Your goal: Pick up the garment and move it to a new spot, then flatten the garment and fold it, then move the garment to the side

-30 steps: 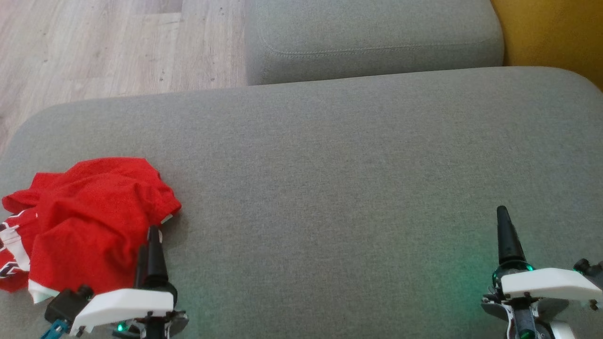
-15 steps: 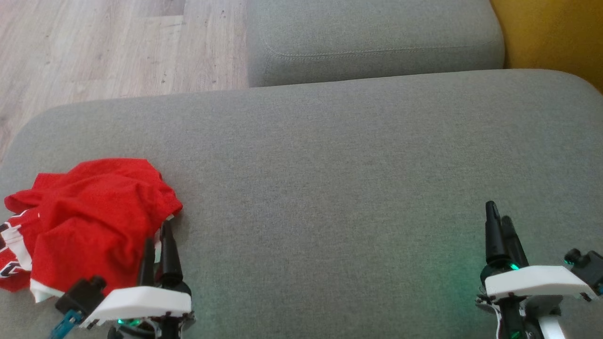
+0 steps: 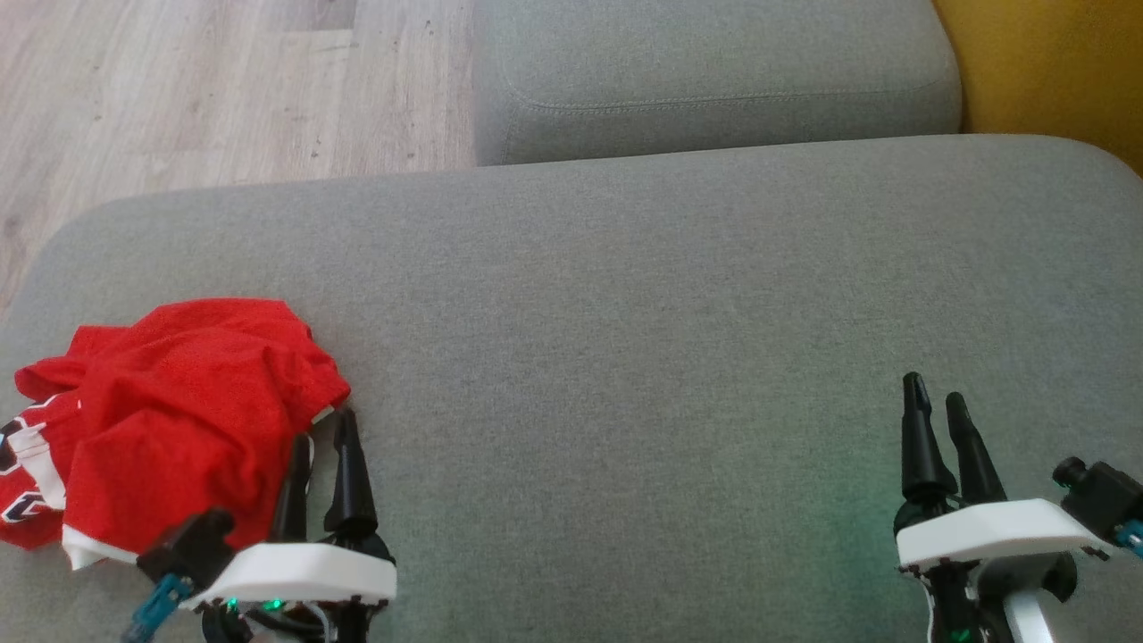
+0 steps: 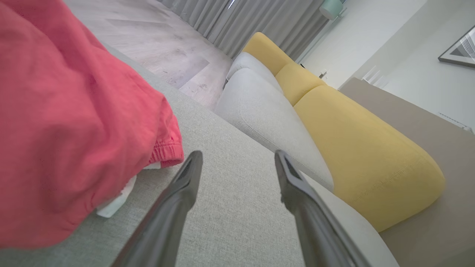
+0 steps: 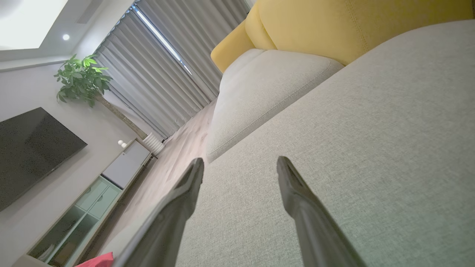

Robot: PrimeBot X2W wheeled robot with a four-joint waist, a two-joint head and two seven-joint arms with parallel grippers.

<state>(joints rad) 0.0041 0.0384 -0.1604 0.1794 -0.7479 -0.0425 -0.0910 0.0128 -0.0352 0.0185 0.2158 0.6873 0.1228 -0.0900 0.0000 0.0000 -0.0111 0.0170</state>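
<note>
**Grey fabric seat cushion** (image 3: 625,313) — spans the head view from edge to edge and carries everything else. A pale wood-plank floor (image 3: 223,89) takes the upper left of the frame. A second grey cushion (image 3: 714,80) sits at upper centre, butted against the far edge of the first. A mustard-yellow backrest (image 3: 1054,62) shows in the upper right corner.

**Red garment** (image 3: 179,420), crumpled in a heap, lies on the seat cushion at the lower left of the head view, close to the frame's left edge. White trim and a dark-and-white printed patch show along its left and lower margins. In the left wrist view the garment (image 4: 66,129) occupies the left of the frame, with a gathered elastic hem at its right edge and a white strip beneath.

**Left gripper** (image 3: 321,427), lower left of the head view: fingers spread wide, holding nothing, tips just beside the garment's right edge. In the left wrist view the nearer finger (image 4: 183,189) ends just right of the elastic hem — whether it touches cannot be told.

**Right gripper** (image 3: 932,388), lower right of the head view, well apart from the garment: fingers (image 5: 178,211) likewise spread wide over bare cushion fabric, empty.
</note>
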